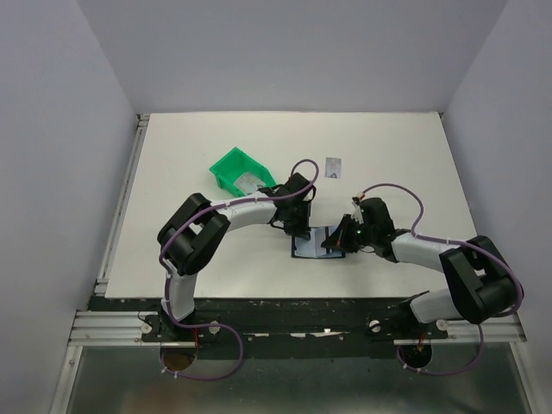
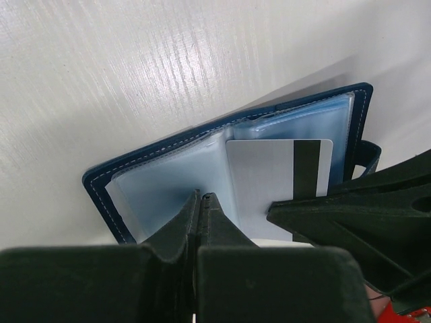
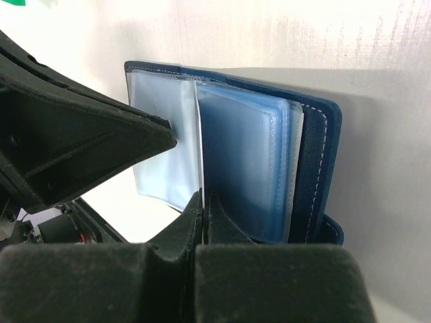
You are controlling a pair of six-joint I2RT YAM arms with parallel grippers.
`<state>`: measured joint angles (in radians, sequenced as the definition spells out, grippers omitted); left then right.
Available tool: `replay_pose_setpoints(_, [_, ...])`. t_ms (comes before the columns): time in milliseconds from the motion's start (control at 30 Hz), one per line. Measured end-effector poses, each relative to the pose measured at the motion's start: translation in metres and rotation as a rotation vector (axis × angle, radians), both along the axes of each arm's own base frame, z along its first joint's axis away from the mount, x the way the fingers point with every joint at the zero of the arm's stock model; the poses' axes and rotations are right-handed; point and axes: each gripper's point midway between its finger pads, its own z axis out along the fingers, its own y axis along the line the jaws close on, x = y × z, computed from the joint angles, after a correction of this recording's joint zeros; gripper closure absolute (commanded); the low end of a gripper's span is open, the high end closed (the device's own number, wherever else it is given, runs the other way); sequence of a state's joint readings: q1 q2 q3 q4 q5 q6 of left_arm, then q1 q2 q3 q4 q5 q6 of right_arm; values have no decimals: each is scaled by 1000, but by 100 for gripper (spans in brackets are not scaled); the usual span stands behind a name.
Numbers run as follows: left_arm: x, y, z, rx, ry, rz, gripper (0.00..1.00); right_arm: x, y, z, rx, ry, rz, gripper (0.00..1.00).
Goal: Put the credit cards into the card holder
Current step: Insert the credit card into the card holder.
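The navy card holder (image 1: 304,248) lies open near the table's front middle, its clear sleeves fanned out; it also shows in the left wrist view (image 2: 135,163) and the right wrist view (image 3: 314,155). My right gripper (image 3: 204,195) is shut on the silver card with the black stripe (image 2: 269,178), seen edge-on (image 3: 198,134) and standing at the sleeves near the fold. My left gripper (image 2: 202,196) is shut and presses on the middle of a clear sleeve (image 2: 168,185) on the left page. A second bluish-grey card (image 1: 335,166) lies flat on the table farther back.
A green plastic bin (image 1: 235,168) stands behind the left arm, with something pale inside it. Both arms meet over the holder, fingertips a few centimetres apart. White walls enclose the table at the back and sides.
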<state>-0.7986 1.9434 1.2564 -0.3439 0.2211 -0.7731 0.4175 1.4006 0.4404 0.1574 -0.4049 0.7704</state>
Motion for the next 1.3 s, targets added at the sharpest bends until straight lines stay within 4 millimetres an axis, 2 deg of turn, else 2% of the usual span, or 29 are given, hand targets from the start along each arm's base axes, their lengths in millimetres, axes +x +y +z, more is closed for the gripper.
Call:
replay_pose_setpoints(500, [2, 1, 0, 0, 0, 4, 100, 3, 11, -1, 77, -36, 23, 100])
replay_pose_setpoints(1300, [1, 1, 0, 0, 1, 3, 100, -6, 7, 1, 82, -54, 28, 100])
